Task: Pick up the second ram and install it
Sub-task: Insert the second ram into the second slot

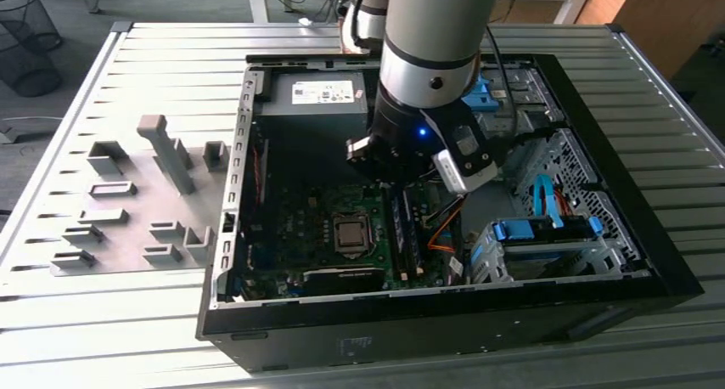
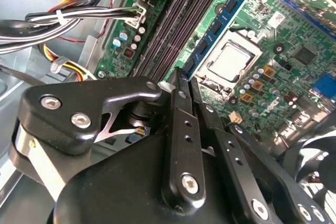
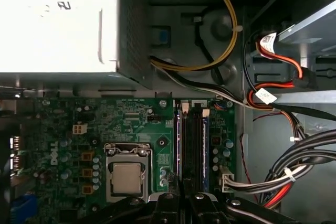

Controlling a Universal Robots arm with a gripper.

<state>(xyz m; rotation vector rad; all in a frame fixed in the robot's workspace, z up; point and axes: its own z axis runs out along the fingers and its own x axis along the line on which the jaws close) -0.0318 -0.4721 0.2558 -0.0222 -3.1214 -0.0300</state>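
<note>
One open computer case (image 1: 227,262) holds motherboard (image 3: 63,129) (gripper (image 2: 184,85) above).

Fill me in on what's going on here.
A robot arm is working inside an open computer case on a slatted table. Its claw is down over the memory slots beside the processor on the motherboard. A blue memory board already stands in the slot nearest the processor. Whether the claw holds anything can't be seen.

The arm reaches straight down, its gripper (image 2: 185,80) fingers (image 2: 181,103) pressed together.
</note>
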